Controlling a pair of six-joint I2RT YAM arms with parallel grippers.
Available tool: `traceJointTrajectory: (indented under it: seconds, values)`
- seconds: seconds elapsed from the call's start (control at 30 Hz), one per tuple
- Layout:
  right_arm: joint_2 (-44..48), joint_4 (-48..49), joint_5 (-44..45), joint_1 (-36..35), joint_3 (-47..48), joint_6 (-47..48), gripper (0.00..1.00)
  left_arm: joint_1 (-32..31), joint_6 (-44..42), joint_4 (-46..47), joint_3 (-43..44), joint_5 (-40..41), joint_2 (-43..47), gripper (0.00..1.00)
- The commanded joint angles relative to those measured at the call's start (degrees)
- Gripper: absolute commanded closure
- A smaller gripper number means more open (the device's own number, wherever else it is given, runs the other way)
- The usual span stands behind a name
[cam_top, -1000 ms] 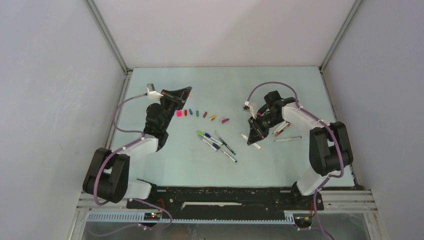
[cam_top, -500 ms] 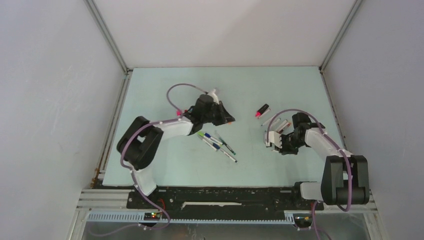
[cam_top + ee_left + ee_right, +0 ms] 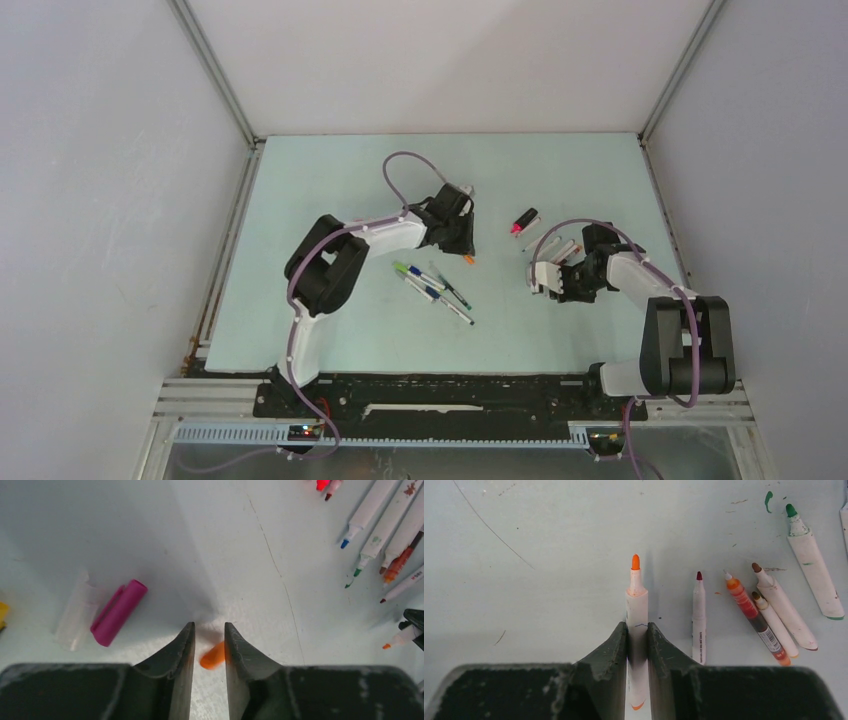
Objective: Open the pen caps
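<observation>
Uncapping of orange pen (image 3: 636, 605) appears complete — right gripper (image 3: 637, 627) pinches its bare-tipped barrel on the right half of the table (image 3: 125, 530). Jaws of left gripper (image 3: 208, 630) stand slightly parted over orange cap (image 3: 212, 656), which lies mid-table. Next move, as judged — lay the pen down and fetch a capped one.

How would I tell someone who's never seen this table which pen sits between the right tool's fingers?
Look at the right side of the pale table, where uncapped pens lie together. The right tool straddles a white pen at one end of that group. Its tip is bright orange; its nearest neighbour has a dark red tip.
</observation>
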State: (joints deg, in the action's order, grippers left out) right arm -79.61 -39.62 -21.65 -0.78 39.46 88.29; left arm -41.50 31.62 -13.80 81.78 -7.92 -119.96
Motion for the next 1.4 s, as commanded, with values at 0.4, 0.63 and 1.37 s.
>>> traceJointTrajectory:
  seconds: [0.4, 0.63, 1.37]
  values:
    - [9.36, -6.08, -5.42, -11.21, 4.88, -9.33, 0.66, -0.26, -5.44, -2.97, -2.29, 8.52, 14.37, 0.48]
    - [3.72, 0.5, -18.3, -26.05, 14.39, -39.41, 0.6, -0.18, -5.62, 6.17, -23.02, 21.48, 37.34, 0.34]
    - [-31.12, 7.62, 3.89, -39.34, 35.56, -79.67, 0.66, 6.95, 5.04, 8.5, -52.89, 32.1, 67.95, 0.0]
